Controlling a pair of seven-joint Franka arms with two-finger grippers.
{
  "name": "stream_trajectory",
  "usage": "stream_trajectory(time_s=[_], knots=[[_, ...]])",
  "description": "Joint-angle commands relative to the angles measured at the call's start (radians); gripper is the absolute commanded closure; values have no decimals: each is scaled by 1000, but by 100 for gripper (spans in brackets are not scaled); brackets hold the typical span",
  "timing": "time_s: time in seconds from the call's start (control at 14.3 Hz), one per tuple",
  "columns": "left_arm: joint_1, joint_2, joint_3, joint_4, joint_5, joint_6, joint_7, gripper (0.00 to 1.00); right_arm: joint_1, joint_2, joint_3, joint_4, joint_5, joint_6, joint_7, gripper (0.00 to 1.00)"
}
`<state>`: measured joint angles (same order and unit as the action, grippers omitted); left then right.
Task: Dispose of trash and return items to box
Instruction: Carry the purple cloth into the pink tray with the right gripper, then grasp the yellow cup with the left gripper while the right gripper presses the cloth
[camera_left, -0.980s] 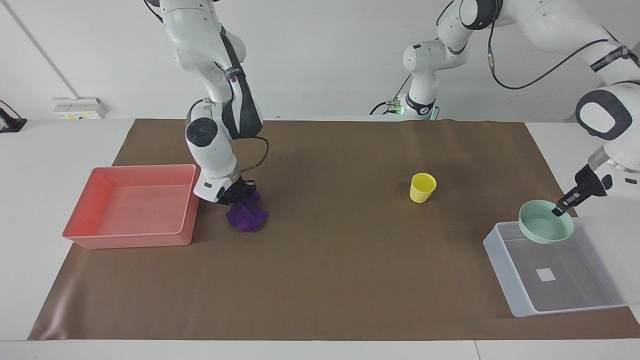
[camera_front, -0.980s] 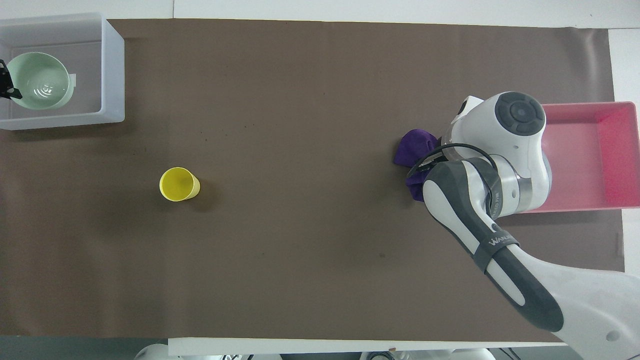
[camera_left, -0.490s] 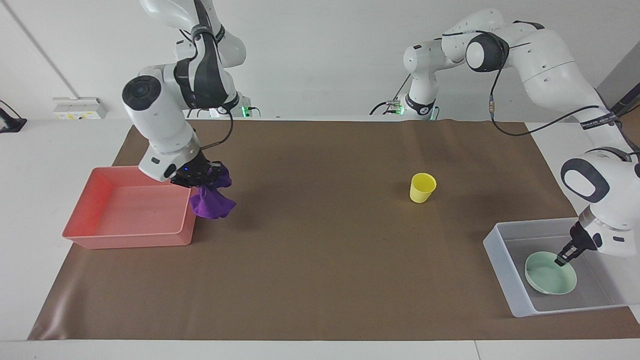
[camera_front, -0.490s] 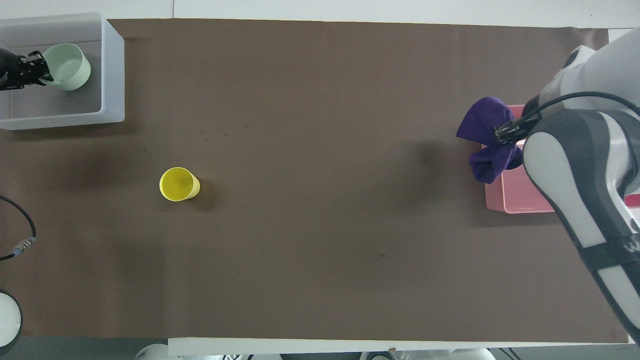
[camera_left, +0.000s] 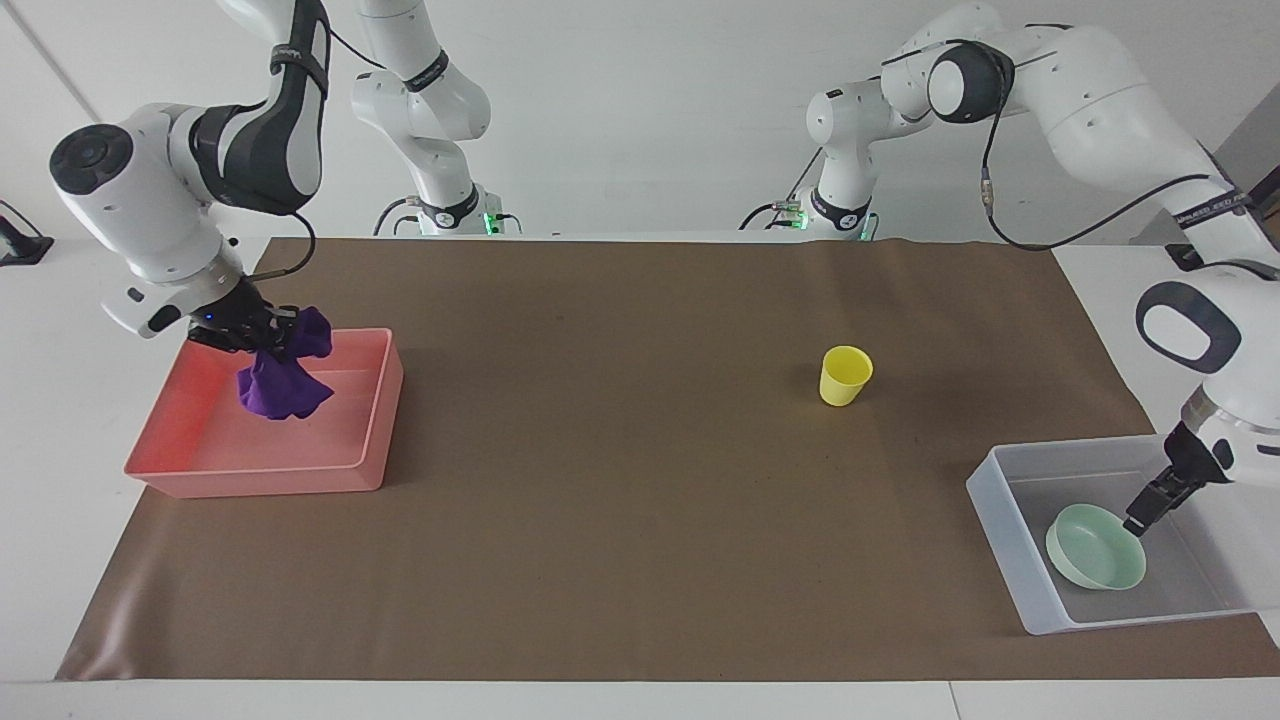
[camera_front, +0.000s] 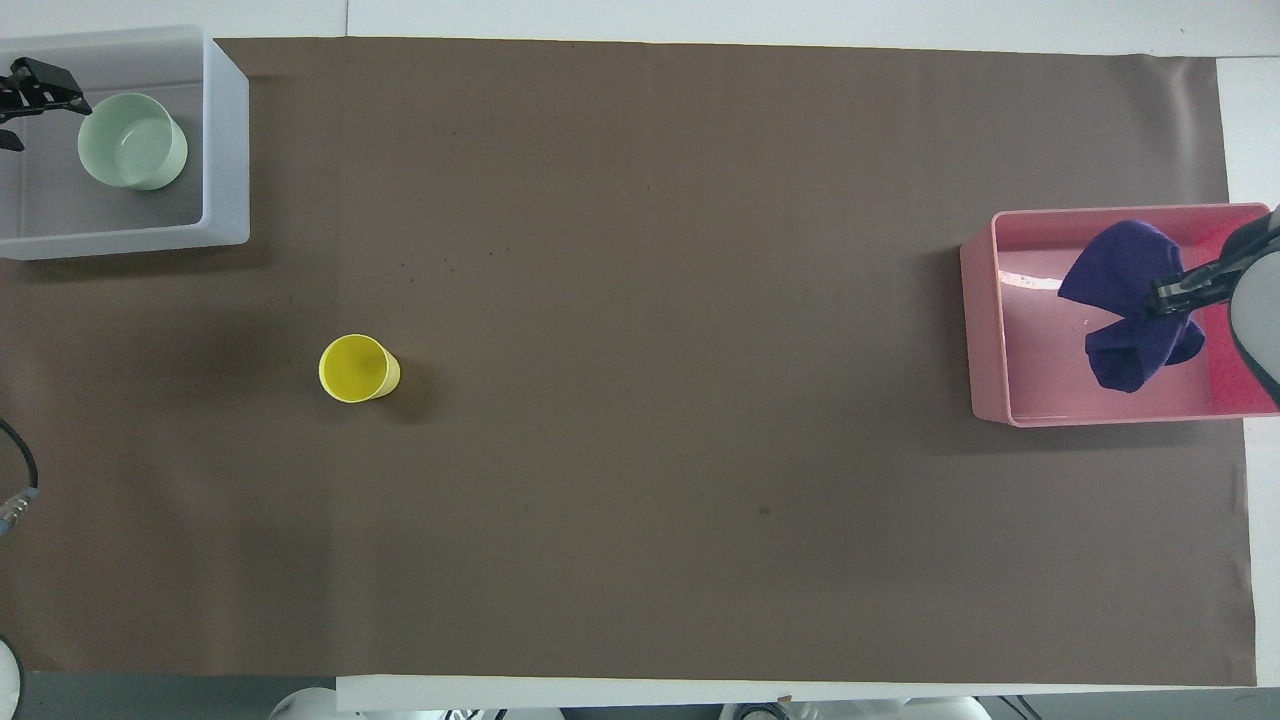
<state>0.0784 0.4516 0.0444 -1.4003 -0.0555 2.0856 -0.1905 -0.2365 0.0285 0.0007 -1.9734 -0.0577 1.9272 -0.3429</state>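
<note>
Purple cloth (camera_left: 283, 372) hangs pinched in right gripper (camera_left: 240, 331), over pink tray (camera_left: 382, 402) at right arm's end of table; cloth's lower folds inside tray outline, contact with floor unclear. Left gripper (camera_left: 1142, 520) above clear box (camera_left: 990, 504) at left arm's end, fingers spread, apart from green bowl (camera_left: 1096, 545); in overhead view gripper at ten o'clock of bowl. Bowl rests on box floor. Yellow cup (camera_left: 845, 375) upright on brown mat (camera_left: 640, 500), nearer robots than box, well apart from it.
</note>
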Motion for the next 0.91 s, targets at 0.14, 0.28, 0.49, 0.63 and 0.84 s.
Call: stream_trajectory(time_s=[0.14,0.28,0.49,0.63,0.84], knots=[[-172,-406,3,-380,25,-278,-13,0,-24,-18,16,-162,-13,171,-4,87],[-251,-517,0,-585,23,-265,-17,0,2,-7,16,-166,-13,179,-2,80],[-307,-637,-3,-852,23,-106,-20,0,37,2,16,-171,-13,203,-4,51],[-357,-637,-3,-925,23,-13,-61,0,45,4,18,-160,-13,188,-4,11],[-381,-597,-3,-974,23,106,-84,8,62,4,24,-119,-10,127,-2,0]])
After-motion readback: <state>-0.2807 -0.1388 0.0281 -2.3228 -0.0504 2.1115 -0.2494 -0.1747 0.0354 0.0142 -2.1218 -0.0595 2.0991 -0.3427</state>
